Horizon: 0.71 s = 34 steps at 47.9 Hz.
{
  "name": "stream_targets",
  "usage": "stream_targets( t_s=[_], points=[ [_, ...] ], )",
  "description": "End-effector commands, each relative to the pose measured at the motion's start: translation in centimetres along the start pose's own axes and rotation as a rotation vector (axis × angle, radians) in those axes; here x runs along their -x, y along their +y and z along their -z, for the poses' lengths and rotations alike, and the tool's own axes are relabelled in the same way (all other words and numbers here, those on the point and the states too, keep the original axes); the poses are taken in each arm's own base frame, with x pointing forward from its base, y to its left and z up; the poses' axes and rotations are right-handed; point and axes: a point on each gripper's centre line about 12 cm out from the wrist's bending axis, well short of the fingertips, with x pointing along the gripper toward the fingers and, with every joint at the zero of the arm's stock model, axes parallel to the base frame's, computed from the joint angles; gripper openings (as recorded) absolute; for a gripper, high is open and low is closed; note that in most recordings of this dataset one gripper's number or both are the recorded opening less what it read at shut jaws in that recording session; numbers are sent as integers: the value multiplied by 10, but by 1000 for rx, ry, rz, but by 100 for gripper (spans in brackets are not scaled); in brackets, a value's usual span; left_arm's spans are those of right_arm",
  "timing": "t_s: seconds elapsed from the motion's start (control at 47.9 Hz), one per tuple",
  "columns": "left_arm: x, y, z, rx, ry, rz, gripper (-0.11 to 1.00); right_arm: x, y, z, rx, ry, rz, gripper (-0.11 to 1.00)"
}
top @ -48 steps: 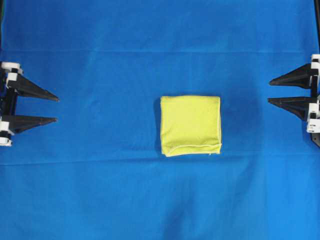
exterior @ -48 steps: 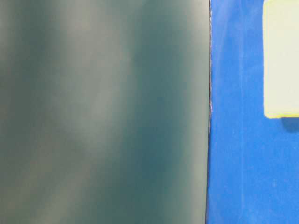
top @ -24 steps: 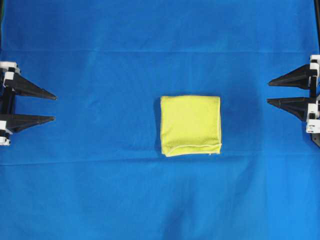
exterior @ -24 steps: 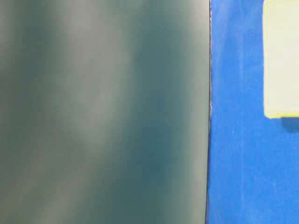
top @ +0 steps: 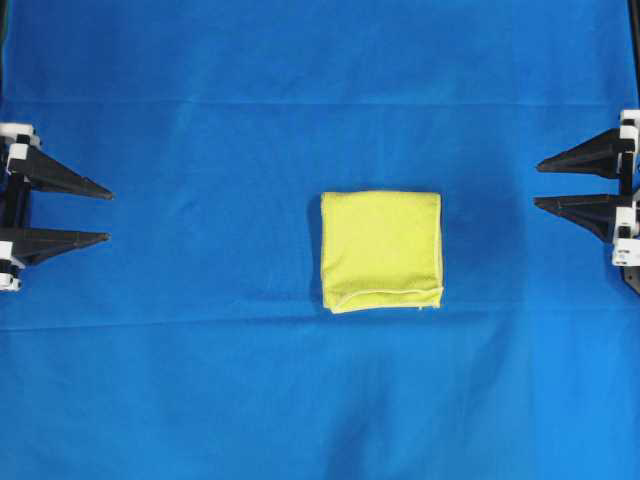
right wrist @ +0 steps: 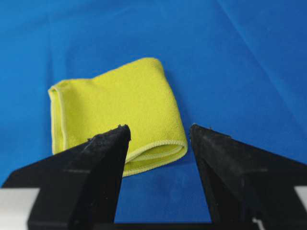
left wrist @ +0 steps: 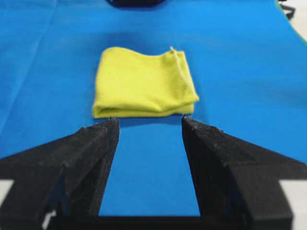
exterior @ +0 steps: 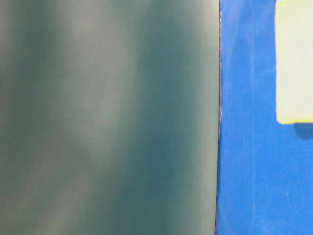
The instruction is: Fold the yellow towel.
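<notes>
Blue fabric, the large blue cloth [top: 200, 380], covers the whole work surface, creased faintly in straight lines; no brand, label or writing can be read on it or on anything else in view. At the left edge of the overhead view the left gripper [top: 108, 213] shows only its two black fingers and a bit of white mount, the rest cut off by the frame; its jaws stand apart with nothing between them, and the left wrist view confirms bare blue between the fingertips [left wrist: 148, 122]. In the middle of the cloth lies the yellow towel [top: 381, 250], folded into a compact, nearly square packet, well apart from both grippers; its pale stitched hem shows along the near edge, and the stacked layers show at the edges in both wrist views. At the right edge the right gripper [top: 538, 182] is likewise cropped, jaws wide and empty. The table-level view is mostly filled by a blurred grey-green surface [exterior: 107, 117] that I cannot identify; to its right a washed-out corner of the towel [exterior: 295, 63] is cut off by the frame.
</notes>
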Motion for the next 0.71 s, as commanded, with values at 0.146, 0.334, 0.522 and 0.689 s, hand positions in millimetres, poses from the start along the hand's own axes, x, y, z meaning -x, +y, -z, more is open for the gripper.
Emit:
stream_targets(
  t_s=[0.146,0.334,0.522,0.689],
  points=[
    [-1,1,-6,2,-20,-5,53,0,1,-8,-1,-24,-4,58],
    [-1,1,-6,4,-21,-5,52,0,1,-9,4,-26,-3,58],
    [-1,1,-6,1,-23,-5,53,0,1,-9,5,-26,-3,58],
    [-1,1,-6,1,-23,-5,53,0,1,-9,5,-26,-3,58]
  ],
)
